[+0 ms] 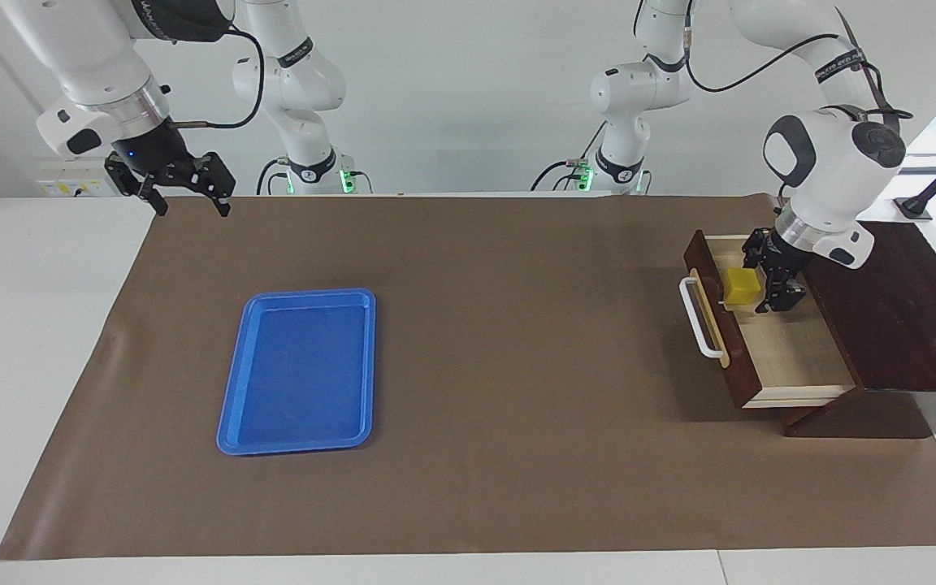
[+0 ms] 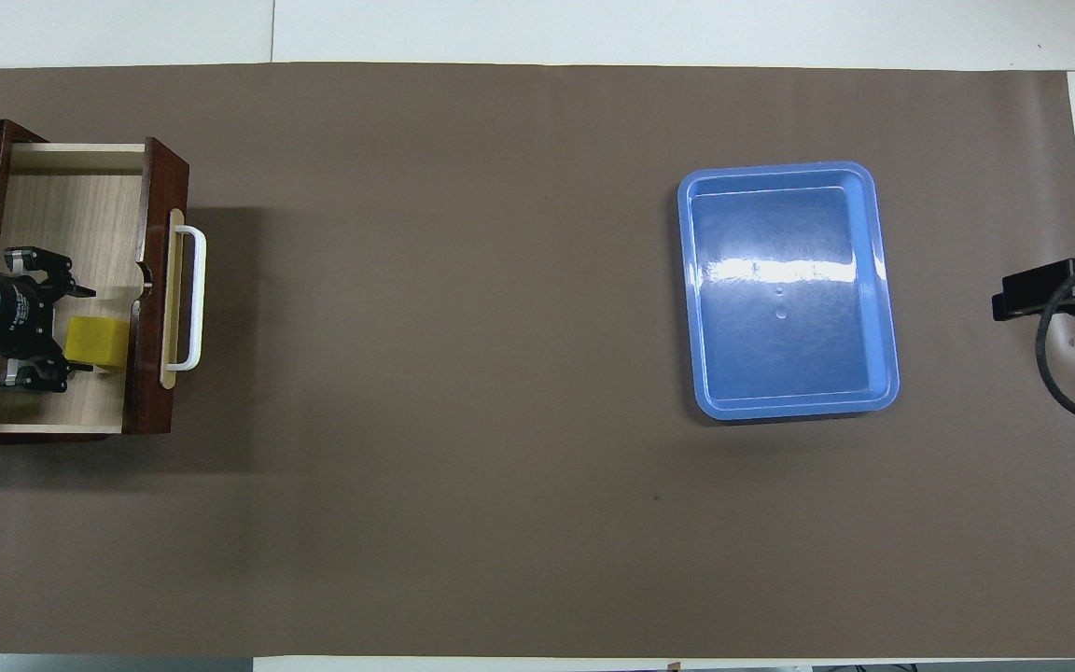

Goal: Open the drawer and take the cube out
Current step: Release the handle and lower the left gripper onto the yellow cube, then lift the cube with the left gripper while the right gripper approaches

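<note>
The fingers (image 1: 770, 302) of the left gripper (image 1: 752, 284) straddle the small bright yellow solid cube (image 1: 742, 286), one on each side, still wide apart and just starting to close; they do not pinch it yet. The cube sits on the pale wood floor of the pulled-out dark brown wooden drawer (image 1: 789, 357), just inside its front with the white bar handle (image 1: 699, 318), at the left arm's end of the worktop (image 1: 517, 390). That smooth, flat-sided block probably suits a side grasp. The right gripper (image 1: 188, 203) waits, fingers spread, over the middle of the worktop's short end opposite the drawer, well apart from the glossy blue plastic tray (image 1: 299, 370).
</note>
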Robot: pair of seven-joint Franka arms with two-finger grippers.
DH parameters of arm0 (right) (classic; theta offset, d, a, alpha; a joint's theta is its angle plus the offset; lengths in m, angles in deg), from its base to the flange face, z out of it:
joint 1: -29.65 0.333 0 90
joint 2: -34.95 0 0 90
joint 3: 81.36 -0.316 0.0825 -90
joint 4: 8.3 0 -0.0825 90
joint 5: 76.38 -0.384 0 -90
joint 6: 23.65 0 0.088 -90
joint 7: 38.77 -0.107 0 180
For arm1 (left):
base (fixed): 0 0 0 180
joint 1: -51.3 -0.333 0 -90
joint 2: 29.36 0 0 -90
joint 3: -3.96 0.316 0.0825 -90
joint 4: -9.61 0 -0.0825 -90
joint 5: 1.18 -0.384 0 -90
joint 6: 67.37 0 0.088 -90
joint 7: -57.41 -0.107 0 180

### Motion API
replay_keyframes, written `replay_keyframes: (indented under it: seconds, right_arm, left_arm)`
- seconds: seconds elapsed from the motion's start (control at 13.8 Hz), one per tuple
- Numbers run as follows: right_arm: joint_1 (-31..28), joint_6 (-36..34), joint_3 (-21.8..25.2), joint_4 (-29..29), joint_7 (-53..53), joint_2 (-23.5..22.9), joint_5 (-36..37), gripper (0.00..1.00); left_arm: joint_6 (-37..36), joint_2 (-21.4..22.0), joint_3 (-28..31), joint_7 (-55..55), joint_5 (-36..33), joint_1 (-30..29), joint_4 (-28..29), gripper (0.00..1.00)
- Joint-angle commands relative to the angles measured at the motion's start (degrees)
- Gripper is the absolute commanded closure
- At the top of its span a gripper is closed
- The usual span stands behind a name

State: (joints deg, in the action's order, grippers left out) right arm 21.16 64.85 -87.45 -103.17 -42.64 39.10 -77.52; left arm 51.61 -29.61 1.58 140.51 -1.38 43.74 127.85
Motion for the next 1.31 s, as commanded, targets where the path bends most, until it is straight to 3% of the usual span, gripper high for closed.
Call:
replay_keyframes:
  seconds: [0.0,0.29,0.44,0.8,1.23]
  right_arm:
    - [-0.21,0.97,-0.68,-3.65,-5.42,2.53,-1.14,0.00]
    - [2.86,3.69,-0.86,-9.01,-17.44,4.90,-1.23,0.00]
    - [4.44,4.05,-0.86,-9.63,-25.79,4.47,-3.41,0.00]
    - [8.39,11.24,-0.77,-13.41,-50.64,3.07,-11.49,0.00]
    - [17.70,21.96,-0.77,-12.71,-75.90,-5.46,-19.33,0.00]
  left_arm:
    - [-1.45,0.96,0.00,0.05,0.46,-0.44,-1.76,1.00]
    - [-21.55,-5.44,0.00,0.39,0.28,0.08,-23.61,1.00]
    - [-29.56,-8.35,-0.09,1.53,0.54,1.49,-31.63,1.00]
    - [-27.94,-8.27,-0.52,16.27,1.77,6.41,-32.37,1.00]
    - [-22.13,-6.34,-0.52,34.40,5.11,16.07,-27.02,1.00]
